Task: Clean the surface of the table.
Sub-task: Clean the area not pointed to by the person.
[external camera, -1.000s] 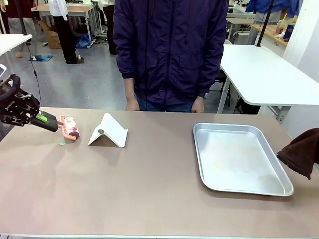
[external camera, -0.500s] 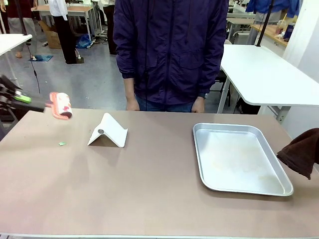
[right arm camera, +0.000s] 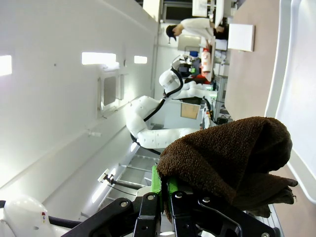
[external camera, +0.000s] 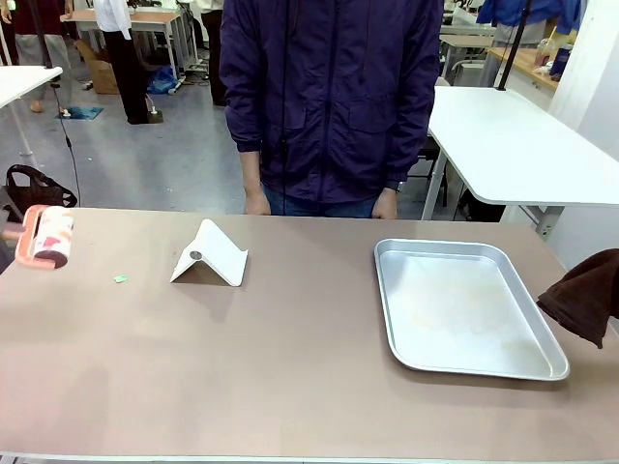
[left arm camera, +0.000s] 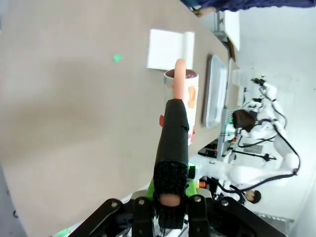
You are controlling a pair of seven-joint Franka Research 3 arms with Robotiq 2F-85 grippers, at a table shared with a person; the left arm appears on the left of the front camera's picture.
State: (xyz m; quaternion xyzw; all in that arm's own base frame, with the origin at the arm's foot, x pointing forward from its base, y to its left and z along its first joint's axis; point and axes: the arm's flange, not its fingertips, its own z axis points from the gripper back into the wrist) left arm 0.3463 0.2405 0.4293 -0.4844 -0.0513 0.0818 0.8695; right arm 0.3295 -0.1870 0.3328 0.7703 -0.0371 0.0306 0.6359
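The brown tabletop (external camera: 290,377) spans the front view from edge to edge, with its near edge along the bottom of the picture. A person (external camera: 329,97) in a dark blue jacket stands at its far side, both hands down at the far edge. A silver tray (external camera: 387,319) lies flat on the right part of the tabletop, its long side running from near to far. A dark brown cloth (external camera: 585,295) hangs bunched at the right edge of the picture, just beside the tray's right rim. In the right wrist view the right pincer (right arm camera: 163,190) is closed on this cloth, a fold of it squeezed between the green pads. A white folded stand (external camera: 210,255) sits left of the middle, toward the far edge, like a small tent. A pink and white roller (external camera: 48,239) is at the far left corner, blurred; it does not touch the surface. In the left wrist view the left pincer (left arm camera: 170,197) is clamped tight on the roller's pink handle, the roll pointing away from the fingers. A tiny green scrap (external camera: 121,278) lies on the tabletop between the roller and the stand.
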